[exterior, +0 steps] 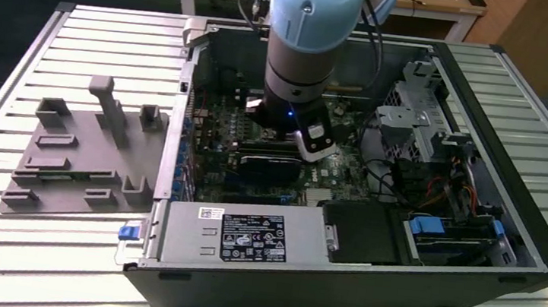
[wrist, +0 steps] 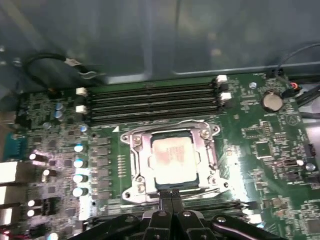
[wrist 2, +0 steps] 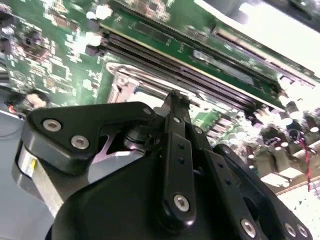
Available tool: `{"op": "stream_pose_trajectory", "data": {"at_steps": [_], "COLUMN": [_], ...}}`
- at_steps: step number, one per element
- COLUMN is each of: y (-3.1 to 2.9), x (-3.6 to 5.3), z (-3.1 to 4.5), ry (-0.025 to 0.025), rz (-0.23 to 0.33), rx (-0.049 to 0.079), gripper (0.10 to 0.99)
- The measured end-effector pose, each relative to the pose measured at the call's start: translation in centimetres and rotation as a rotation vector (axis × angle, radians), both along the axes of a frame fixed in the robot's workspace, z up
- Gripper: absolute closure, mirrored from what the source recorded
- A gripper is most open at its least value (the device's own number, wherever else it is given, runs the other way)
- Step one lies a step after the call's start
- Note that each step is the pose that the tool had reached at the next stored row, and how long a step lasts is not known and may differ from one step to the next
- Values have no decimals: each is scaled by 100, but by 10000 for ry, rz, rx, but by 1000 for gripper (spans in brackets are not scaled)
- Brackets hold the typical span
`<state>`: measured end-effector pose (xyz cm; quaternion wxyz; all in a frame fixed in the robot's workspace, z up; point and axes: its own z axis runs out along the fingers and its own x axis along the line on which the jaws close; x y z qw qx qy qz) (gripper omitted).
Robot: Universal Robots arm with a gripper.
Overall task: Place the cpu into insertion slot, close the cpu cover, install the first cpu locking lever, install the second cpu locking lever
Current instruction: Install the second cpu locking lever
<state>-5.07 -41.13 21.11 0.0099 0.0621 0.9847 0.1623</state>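
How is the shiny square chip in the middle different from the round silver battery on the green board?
The cpu is square, while the coin battery is round. The cpu is much the bigger of the two. The cpu sits in the middle of the board, framed by the silvery cpu cover; the battery sits off near the board's edge beside some wires. Both are flat, silvery, and lie on the same green circuit board.

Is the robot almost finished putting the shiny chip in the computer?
Partly. In the first wrist view the cpu already sits in the insertion slot, and the cpu cover looks closed flat around it. The gripper is right at the socket's edge, fingertips together, apparently working there. Whether either locking lever is latched can't be told, so the levers may still be left.
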Motion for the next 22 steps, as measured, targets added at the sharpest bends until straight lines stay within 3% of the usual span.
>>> {"op": "stream_pose_trajectory", "data": {"at_steps": [5, 7, 12, 22], "y": [77, 127, 257, 513], "x": [30, 35, 40, 44], "z": [0, 0, 0, 0], "ry": [2, 5, 7, 9], "rz": [-1, -1, 0, -1], "rx": [-282, -391, -818, -1458], "gripper": [984, 984, 984, 984]}}
